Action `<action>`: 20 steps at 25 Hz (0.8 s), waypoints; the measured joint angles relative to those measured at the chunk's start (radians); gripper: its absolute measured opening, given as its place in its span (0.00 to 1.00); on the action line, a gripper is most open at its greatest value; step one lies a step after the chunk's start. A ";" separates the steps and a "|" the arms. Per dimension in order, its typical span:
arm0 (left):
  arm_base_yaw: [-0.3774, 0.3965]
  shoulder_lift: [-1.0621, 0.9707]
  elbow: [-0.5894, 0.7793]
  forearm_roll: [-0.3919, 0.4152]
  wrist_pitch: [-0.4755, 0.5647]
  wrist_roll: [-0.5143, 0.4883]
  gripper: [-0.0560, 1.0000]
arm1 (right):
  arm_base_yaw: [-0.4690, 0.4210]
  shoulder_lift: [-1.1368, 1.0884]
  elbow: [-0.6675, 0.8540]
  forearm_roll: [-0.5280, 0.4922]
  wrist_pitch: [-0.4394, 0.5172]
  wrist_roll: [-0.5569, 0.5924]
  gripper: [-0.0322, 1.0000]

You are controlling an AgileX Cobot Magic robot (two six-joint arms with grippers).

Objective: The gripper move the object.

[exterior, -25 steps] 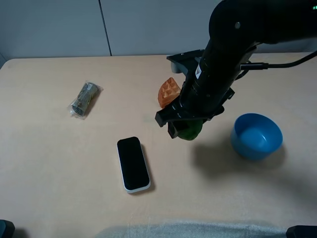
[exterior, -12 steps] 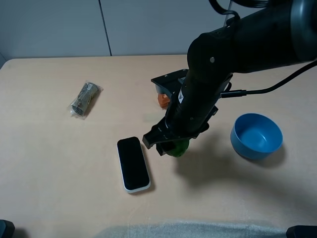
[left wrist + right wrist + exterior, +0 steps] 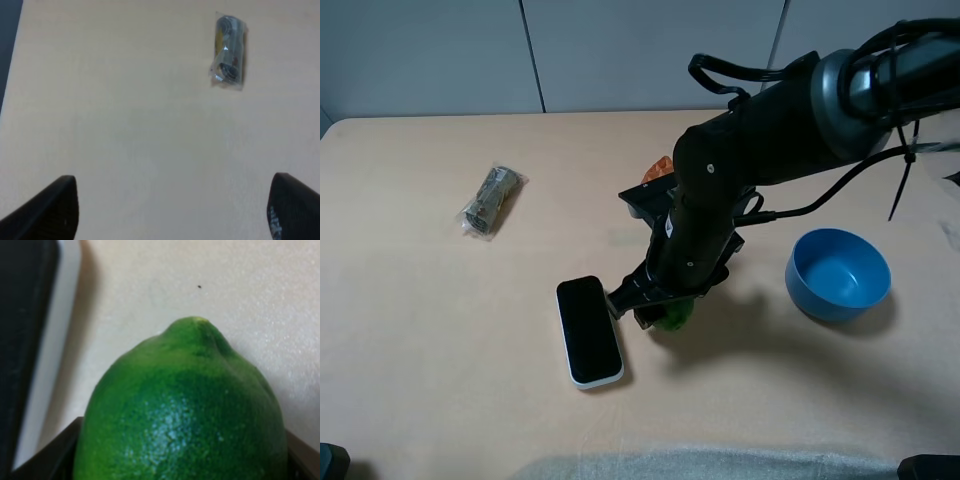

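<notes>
My right gripper [image 3: 660, 308] is shut on the green lime [image 3: 673, 316] and holds it low over the table, just right of the phone. In the right wrist view the lime [image 3: 182, 410] fills the frame between the black jaws, close to the tabletop. The thick black right arm [image 3: 760, 130] reaches in from the upper right. My left gripper [image 3: 170, 210] is open and empty: only its two black fingertips [image 3: 55, 205] show, spread wide over bare table.
A black phone in a white case [image 3: 587, 330] lies left of the lime and shows in the right wrist view [image 3: 30, 340]. A blue bowl [image 3: 837, 273] stands at right. An orange waffle wedge [image 3: 661, 167] peeks behind the arm. A wrapped packet [image 3: 491, 199] lies at left, also in the left wrist view [image 3: 228, 51].
My right gripper has carried the lime leftward and toward the front, and lower, from near the waffle to beside the phone. The left gripper view has no earlier frame.
</notes>
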 joint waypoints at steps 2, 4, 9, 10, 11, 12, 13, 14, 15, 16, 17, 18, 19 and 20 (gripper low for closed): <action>0.000 0.000 0.000 0.000 0.000 0.000 0.84 | 0.000 0.017 0.003 -0.014 -0.016 -0.001 0.48; 0.000 0.000 0.000 0.000 0.000 0.000 0.84 | 0.000 0.027 0.004 -0.036 -0.019 0.005 0.48; 0.000 0.000 0.000 0.000 0.000 0.000 0.84 | 0.000 0.032 0.004 -0.103 -0.034 0.062 0.48; 0.000 0.000 0.000 0.000 0.000 0.000 0.84 | 0.000 0.032 0.004 -0.113 -0.034 0.071 0.48; 0.000 0.000 0.000 0.000 0.000 0.000 0.84 | 0.000 0.032 0.004 -0.117 -0.034 0.081 0.48; 0.000 0.000 0.000 0.000 0.000 0.000 0.84 | 0.000 0.032 0.004 -0.121 -0.034 0.087 0.48; 0.000 0.000 0.000 0.000 0.000 0.000 0.84 | 0.000 0.032 0.004 -0.122 -0.034 0.091 0.48; 0.000 0.000 0.000 0.000 0.000 0.000 0.84 | 0.000 0.032 0.004 -0.123 -0.034 0.091 0.48; 0.000 0.000 0.000 0.000 0.000 0.000 0.84 | 0.000 0.032 0.004 -0.124 -0.034 0.093 0.48; 0.000 0.000 0.000 0.000 0.000 0.000 0.84 | 0.000 0.032 0.004 -0.125 -0.034 0.093 0.48; 0.000 0.000 0.000 0.000 0.000 0.000 0.84 | 0.000 0.032 0.004 -0.125 -0.034 0.093 0.48; 0.000 0.000 0.000 0.000 0.000 0.000 0.84 | 0.000 0.032 0.004 -0.125 -0.034 0.094 0.48; 0.000 0.000 0.000 0.000 0.000 0.000 0.84 | 0.000 0.032 0.004 -0.126 -0.034 0.094 0.48; 0.000 0.000 0.000 0.000 0.000 0.000 0.84 | 0.000 0.032 0.004 -0.126 -0.034 0.094 0.48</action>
